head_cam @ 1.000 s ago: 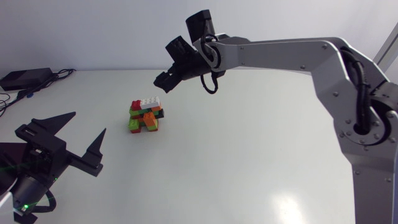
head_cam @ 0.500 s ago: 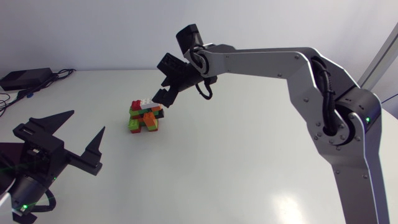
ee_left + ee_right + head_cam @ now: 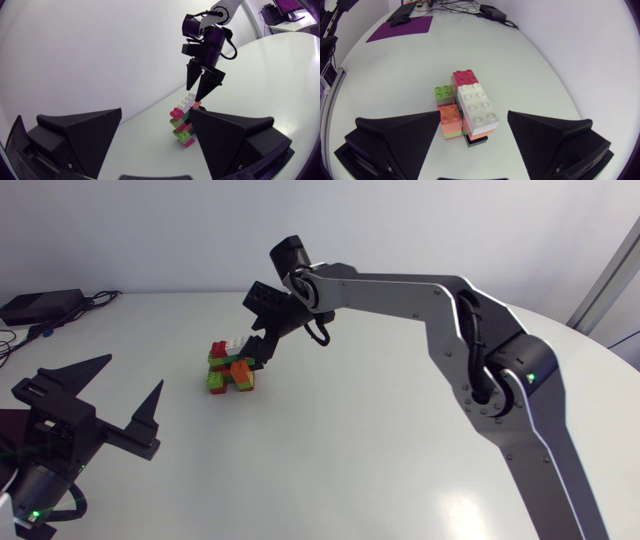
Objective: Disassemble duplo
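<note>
Two pincers and one brick model. The duplo stack (image 3: 232, 366) stands on the desk (image 3: 380, 440), left of its middle and nearer the far edge than the near one. My right pincer (image 3: 256, 352) hangs just above the stack, released, with its fingers spread and pointing down. In the right wrist view the white brick (image 3: 477, 107) on top lies between them, with a gap on either side. A red brick (image 3: 465, 77), a green brick (image 3: 442, 91) and an orange brick (image 3: 450, 114) show beside it. My left pincer (image 3: 135, 375) is likewise released, fingers wide apart, by the desk's near left corner and well apart from the stack.
</note>
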You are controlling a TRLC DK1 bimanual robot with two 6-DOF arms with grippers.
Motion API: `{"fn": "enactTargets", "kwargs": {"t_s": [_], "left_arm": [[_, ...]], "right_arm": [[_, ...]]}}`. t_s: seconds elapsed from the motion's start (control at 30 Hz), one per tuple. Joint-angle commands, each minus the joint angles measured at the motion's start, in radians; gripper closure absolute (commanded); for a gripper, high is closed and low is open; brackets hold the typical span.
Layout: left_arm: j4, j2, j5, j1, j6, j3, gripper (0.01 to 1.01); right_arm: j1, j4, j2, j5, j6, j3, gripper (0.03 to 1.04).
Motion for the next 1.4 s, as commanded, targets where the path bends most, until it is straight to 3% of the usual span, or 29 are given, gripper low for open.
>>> {"fn": "enactTargets", "kwargs": {"t_s": [0.0, 0.47, 0.63, 0.77, 1.0, 1.23, 1.37], "left_arm": [[0.015, -0.004, 0.001, 0.007, -0.009, -0.029, 0.087], [0.015, -0.004, 0.011, 0.014, -0.014, -0.029, 0.087], [0.015, -0.004, 0.017, 0.017, -0.018, -0.027, 0.087], [0.015, -0.004, 0.017, 0.018, -0.018, -0.029, 0.087], [0.015, -0.003, 0.017, 0.018, -0.017, -0.027, 0.087], [0.015, -0.001, 0.017, 0.021, -0.018, -0.027, 0.087], [0.015, 0.0, 0.017, 0.023, -0.018, -0.027, 0.087]], "right_arm": [[0.0, -0.047, 0.054, -0.003, -0.035, 0.074, 0.1], [0.002, -0.188, 0.148, -0.047, -0.041, 0.199, 0.16], [0.0, -0.216, 0.163, -0.073, -0.044, 0.225, 0.33], [0.002, -0.211, 0.169, -0.081, -0.041, 0.237, 0.57], [0.002, -0.208, 0.189, -0.098, -0.015, 0.269, 0.8], [0.0, -0.23, 0.201, -0.099, 0.001, 0.294, 0.82], [-0.001, -0.368, 0.26, -0.102, -0.007, 0.416, 0.82]]}}
